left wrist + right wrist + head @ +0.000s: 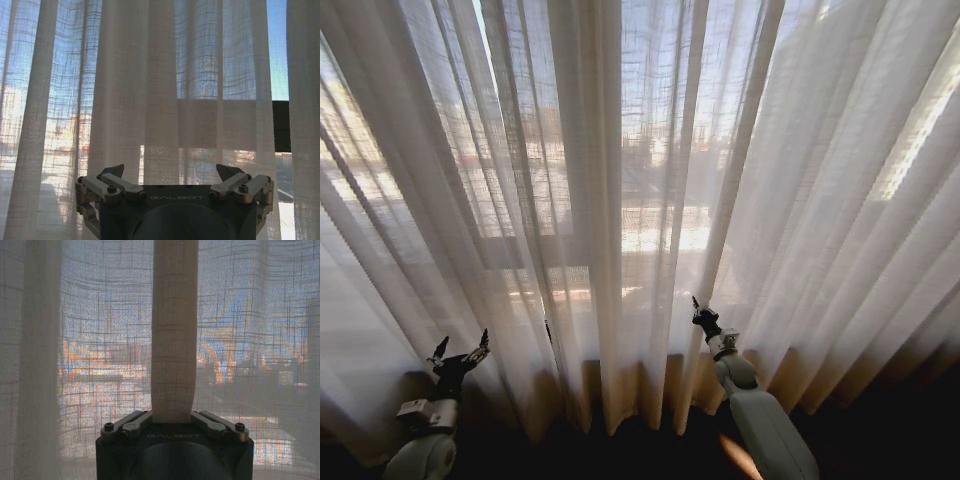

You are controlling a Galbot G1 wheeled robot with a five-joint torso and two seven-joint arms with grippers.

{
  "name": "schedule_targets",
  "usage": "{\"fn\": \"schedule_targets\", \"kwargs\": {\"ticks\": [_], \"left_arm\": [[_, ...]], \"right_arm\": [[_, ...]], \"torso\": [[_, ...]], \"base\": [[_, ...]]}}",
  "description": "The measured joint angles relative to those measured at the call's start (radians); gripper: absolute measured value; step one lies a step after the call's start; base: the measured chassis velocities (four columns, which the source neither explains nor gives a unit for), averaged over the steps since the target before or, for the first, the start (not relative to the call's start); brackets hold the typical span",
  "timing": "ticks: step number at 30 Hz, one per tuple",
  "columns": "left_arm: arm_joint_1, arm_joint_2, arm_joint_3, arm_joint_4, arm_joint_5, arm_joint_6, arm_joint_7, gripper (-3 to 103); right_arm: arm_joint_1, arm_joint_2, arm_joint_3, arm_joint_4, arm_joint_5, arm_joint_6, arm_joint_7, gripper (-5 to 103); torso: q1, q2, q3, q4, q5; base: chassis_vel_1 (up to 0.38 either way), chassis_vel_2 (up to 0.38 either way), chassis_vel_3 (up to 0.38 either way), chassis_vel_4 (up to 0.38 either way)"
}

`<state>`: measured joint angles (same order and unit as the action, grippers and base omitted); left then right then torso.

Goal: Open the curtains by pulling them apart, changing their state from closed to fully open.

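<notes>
The tall, sheer, cream-white pleated curtains hang closed across the bright window, falling to the floor. The right claw is clamped on one vertical pleat near the middle seam. The left claw stands spread wide before the fabric, holding nothing. The cloth looks light, limp and prone to slipping, so a bunched fold gives the firmest hold.

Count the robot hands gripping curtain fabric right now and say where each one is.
1. The right hand is shut on a pleat of the curtains near the middle. The left hand hangs open, low at the left, gripping nothing.
</notes>
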<state>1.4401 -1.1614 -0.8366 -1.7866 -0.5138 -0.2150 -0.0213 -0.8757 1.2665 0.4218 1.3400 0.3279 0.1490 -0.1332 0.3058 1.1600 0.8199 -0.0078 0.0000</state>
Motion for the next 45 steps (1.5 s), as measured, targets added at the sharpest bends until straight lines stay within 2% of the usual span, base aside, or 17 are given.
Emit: {"fn": "schedule_targets", "kwargs": {"ticks": [11,21,42,45], "left_arm": [[0.0,0.0,0.0,0.0,0.0,0.0,0.0,100],[0.0,0.0,0.0,0.0,0.0,0.0,0.0,100],[0.0,0.0,0.0,0.0,0.0,0.0,0.0,100],[0.0,0.0,0.0,0.0,0.0,0.0,0.0,100]], "right_arm": [[-0.002,-0.005,0.018,-0.005,0.033,-0.004,-0.012,0],[-0.011,-0.019,0.044,-0.005,0.053,-0.006,-0.017,0],[-0.017,-0.049,0.074,-0.013,0.099,-0.002,-0.033,0],[-0.018,-0.051,0.078,-0.014,0.1,-0.002,-0.037,0]], "torso": [[0.0,0.0,0.0,0.0002,0.0],[0.0,0.0,0.0,0.0,-0.0001],[0.0,0.0,0.0,0.0004,0.0001],[0.0,0.0,0.0,-0.0002,0.0003]], "base": [[-0.02,-0.005,0.025,0.009],[-0.194,-0.109,0.212,0.097],[-0.337,-0.32,0.33,0.33],[-0.374,-0.341,0.334,0.313]]}}
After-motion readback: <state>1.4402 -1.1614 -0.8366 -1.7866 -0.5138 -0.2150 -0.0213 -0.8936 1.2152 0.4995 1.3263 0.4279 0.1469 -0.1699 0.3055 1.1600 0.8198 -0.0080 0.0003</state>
